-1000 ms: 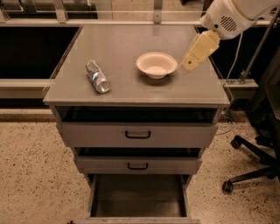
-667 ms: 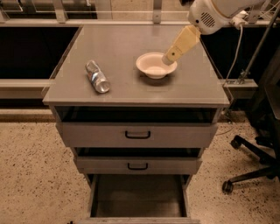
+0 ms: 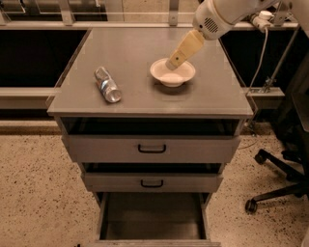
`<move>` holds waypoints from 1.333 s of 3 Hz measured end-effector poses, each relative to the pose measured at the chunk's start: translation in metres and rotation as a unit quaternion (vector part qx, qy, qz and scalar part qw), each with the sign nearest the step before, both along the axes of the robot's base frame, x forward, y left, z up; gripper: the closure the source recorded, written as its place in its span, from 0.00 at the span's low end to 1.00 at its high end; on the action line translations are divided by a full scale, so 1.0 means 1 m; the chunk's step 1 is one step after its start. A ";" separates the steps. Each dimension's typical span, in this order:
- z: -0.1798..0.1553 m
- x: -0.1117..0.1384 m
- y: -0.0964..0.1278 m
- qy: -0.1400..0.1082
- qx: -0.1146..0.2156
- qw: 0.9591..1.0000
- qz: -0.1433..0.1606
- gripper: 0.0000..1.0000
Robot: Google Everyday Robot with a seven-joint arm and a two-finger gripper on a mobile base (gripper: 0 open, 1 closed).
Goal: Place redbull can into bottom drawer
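On the tabletop [image 3: 145,46] the redbull can [image 3: 107,85] lies on its side at 9 o'clock of the bowl [image 3: 174,75]; the bottom drawer [image 3: 152,217] stands open above speckled floor [image 3: 34,193]. From 1 o'clock the arm [image 3: 222,14] slants down, pincer [image 3: 172,63] over the bowl's rim, its spread impossible to tell.

- Tool [image 3: 172,63]: just right of the table's [image 3: 140,46] centre, toward the back, overlapping the white bowl [image 3: 172,75] and hiding part of its far rim.
- Arm [image 3: 227,12]: cut off by the top edge.
- Bottom drawer [image 3: 152,217]: near front cut off by the lower edge.
- Redbull can [image 3: 107,84]: markings too small to read.
- Office chair [image 3: 282,178]: cut off at the right edge.
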State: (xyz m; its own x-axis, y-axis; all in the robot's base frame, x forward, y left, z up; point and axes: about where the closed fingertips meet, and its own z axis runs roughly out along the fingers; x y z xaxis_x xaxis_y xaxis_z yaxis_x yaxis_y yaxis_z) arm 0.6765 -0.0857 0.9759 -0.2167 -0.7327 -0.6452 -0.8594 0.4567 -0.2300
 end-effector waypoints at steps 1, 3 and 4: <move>0.002 -0.005 -0.003 -0.014 0.018 1.000 -0.020 0.00; -0.002 -0.032 0.054 -0.019 0.130 0.990 -0.043 0.00; -0.008 -0.029 0.095 -0.003 0.163 0.987 -0.013 0.00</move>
